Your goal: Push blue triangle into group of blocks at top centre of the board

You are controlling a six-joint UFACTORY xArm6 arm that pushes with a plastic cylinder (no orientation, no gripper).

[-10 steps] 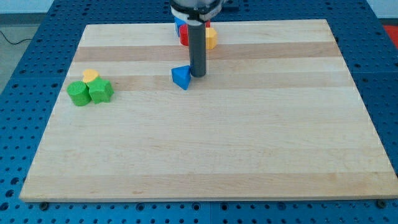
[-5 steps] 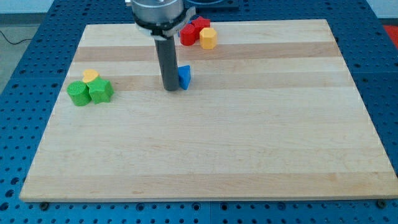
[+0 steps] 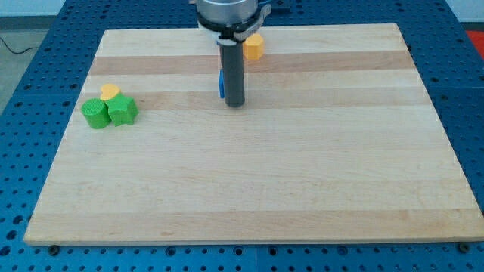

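Green blocks [image 3: 109, 112] plus yellow block [image 3: 110, 91] near board [image 3: 265, 189] left edge. Blue triangle [image 3: 221, 84] upper centre, mostly hidden behind rod, perhaps touching my tip [image 3: 235, 103]. Orange block [image 3: 253, 47] at top edge. Right half open.

— What lay around the scene?
— A pale wooden board [image 3: 257, 189] filled most of the frame, resting on a blue perforated table [image 3: 30, 113], with a thin cable [image 3: 13, 47] at the upper left.

blue triangle [image 3: 221, 83] | orange block [image 3: 253, 47] | two green blocks [image 3: 110, 112] | yellow block [image 3: 111, 91] | pale wood board [image 3: 302, 166] | dark rod [image 3: 234, 72]
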